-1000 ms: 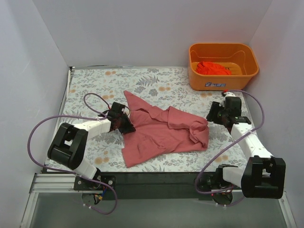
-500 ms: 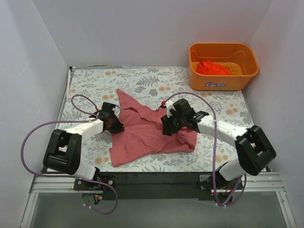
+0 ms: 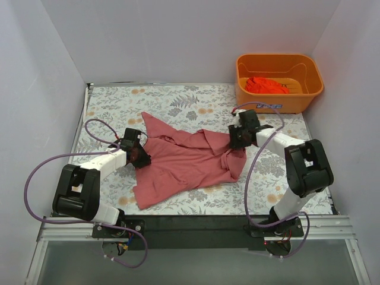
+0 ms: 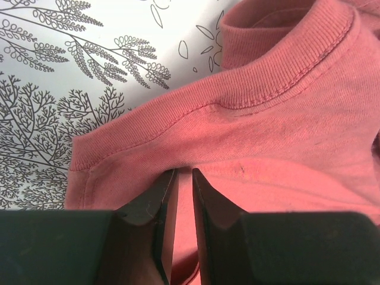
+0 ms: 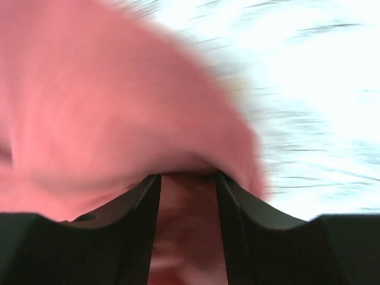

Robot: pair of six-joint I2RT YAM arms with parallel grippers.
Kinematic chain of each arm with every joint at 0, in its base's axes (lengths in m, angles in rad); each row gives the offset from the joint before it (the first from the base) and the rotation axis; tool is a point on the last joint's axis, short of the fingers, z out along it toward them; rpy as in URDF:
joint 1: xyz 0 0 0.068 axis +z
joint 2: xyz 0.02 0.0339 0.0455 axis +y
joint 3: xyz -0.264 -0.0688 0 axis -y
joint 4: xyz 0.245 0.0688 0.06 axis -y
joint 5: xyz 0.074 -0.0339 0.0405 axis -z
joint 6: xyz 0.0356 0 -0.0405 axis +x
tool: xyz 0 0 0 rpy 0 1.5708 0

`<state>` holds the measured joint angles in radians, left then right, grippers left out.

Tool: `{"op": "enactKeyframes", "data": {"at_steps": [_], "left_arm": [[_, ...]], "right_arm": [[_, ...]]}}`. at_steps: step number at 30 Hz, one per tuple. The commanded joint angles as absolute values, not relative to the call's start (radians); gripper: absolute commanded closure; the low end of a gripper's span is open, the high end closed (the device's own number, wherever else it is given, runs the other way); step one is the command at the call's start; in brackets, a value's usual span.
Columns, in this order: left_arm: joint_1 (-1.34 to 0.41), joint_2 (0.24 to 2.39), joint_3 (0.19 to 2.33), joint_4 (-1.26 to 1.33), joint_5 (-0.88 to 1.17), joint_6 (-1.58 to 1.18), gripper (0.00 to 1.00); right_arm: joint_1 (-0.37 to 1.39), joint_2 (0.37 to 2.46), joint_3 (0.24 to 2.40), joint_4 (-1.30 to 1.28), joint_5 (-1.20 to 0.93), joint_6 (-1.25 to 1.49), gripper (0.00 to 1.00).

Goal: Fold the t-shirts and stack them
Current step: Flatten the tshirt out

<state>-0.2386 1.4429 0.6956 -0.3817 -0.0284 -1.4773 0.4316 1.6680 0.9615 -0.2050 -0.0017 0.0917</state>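
A dusty pink-red t-shirt (image 3: 184, 163) lies crumpled across the middle of the floral table. My left gripper (image 3: 141, 157) sits at the shirt's left edge; in the left wrist view it (image 4: 183, 175) is shut on a fold of the cloth just below the ribbed collar (image 4: 279, 65). At the shirt's right edge is my right gripper (image 3: 236, 141). The right wrist view is blurred and shows this gripper (image 5: 187, 178) part open over a bunch of pink cloth (image 5: 119, 107) that fills the gap. A brighter orange-red t-shirt (image 3: 267, 85) lies bunched in the basket.
The orange plastic basket (image 3: 279, 104) stands at the back right corner of the table (image 3: 178, 101). White walls close in the left, back and right sides. Purple cables loop from both arms over the table.
My right gripper swung from the table's right side onto the shirt, then a little back right to the shirt's right edge. My left gripper drew the shirt's left edge leftwards.
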Motion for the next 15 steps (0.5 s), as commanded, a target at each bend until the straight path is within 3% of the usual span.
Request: {"op": "enactKeyframes", "data": {"at_steps": [1,8,15], "left_arm": [[-0.225,1.443,0.661,-0.457,-0.118,-1.454,0.84],[-0.225,1.443,0.667,-0.454,-0.104,-1.451,0.82],[-0.224,1.439,0.664,-0.448,-0.101,-1.450,0.78]], "right_arm": [[0.205,1.675,1.015,-0.186,0.059,0.190,0.51],[0.221,1.488,1.003,-0.187,-0.214,0.215,0.46],[0.501,1.358,0.904,-0.227,-0.190,0.230,0.45]]}}
